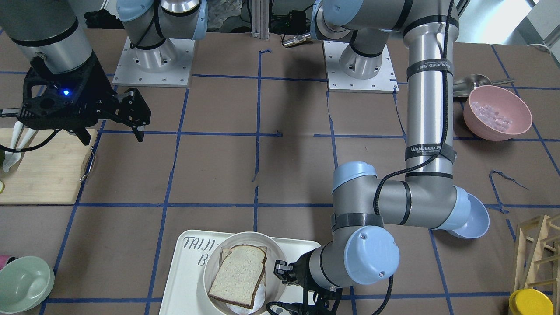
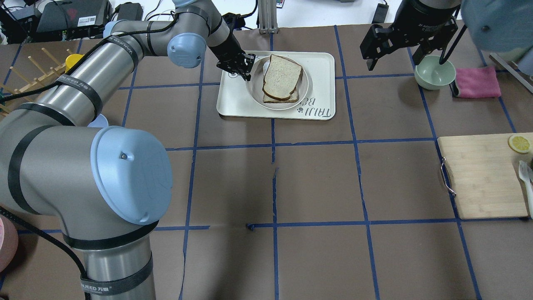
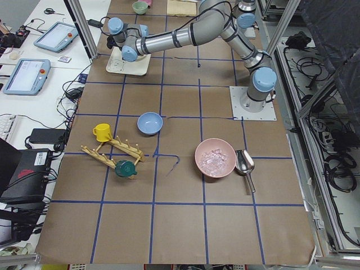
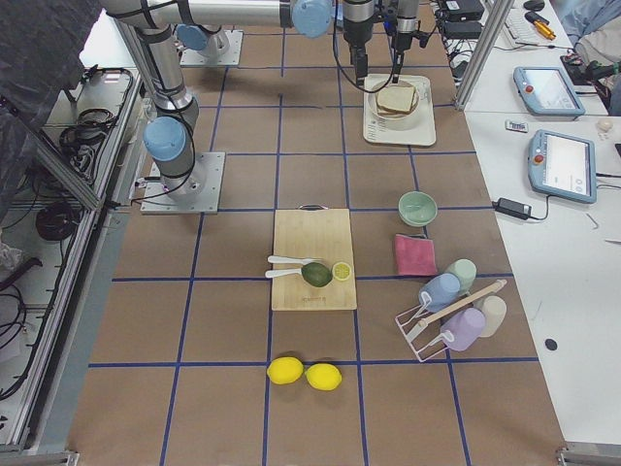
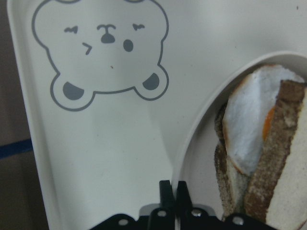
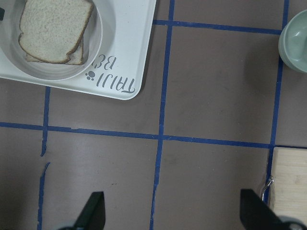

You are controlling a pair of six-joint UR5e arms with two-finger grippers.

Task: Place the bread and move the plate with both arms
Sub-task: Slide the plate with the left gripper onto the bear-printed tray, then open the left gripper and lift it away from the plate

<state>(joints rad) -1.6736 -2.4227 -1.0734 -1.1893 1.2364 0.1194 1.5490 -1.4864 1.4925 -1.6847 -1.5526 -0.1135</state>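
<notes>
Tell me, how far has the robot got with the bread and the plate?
Done: the bread lies on top of the stack on the plate. In hand: the left end effector is pinched shut on the plate's rim. Left: the plate sits on the white tray, its move just begun, and the right end effector hangs open off to the side, not touching it.
</notes>
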